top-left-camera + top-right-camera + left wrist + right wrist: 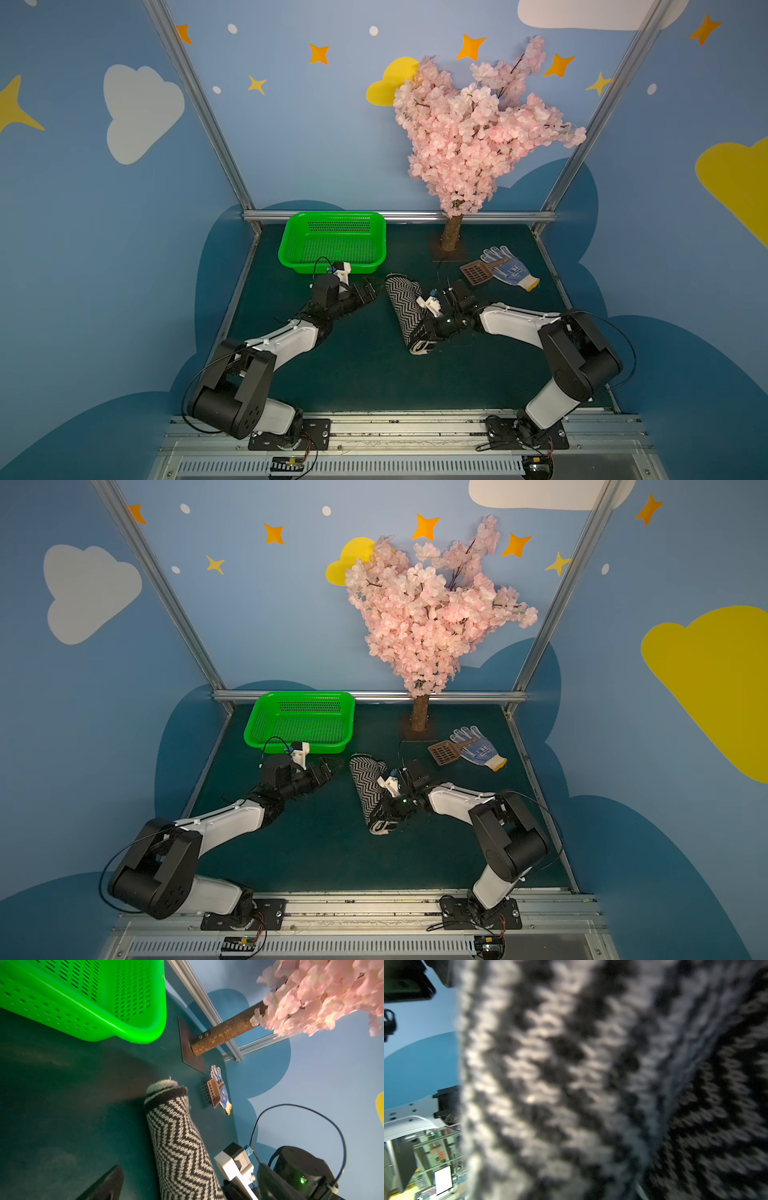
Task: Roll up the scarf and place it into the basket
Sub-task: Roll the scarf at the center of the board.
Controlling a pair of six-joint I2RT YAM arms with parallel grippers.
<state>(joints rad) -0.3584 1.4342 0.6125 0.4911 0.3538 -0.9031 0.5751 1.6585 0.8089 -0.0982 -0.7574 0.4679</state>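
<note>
rolled scarf point(403, 307) lies near the basket point(338, 225), left jaws spread wide.

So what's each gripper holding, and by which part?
Left gripper: nothing, open. Right gripper sits at the nearer half of the scarf; fingers hidden, grip cannot be told.

We see a pink blossom tree point(478, 124) on a dark green tabletop point(365, 374); behind it, blue walls point(311, 145) painted with clouds and stars, framed by aluminium posts point(201, 104).
</note>
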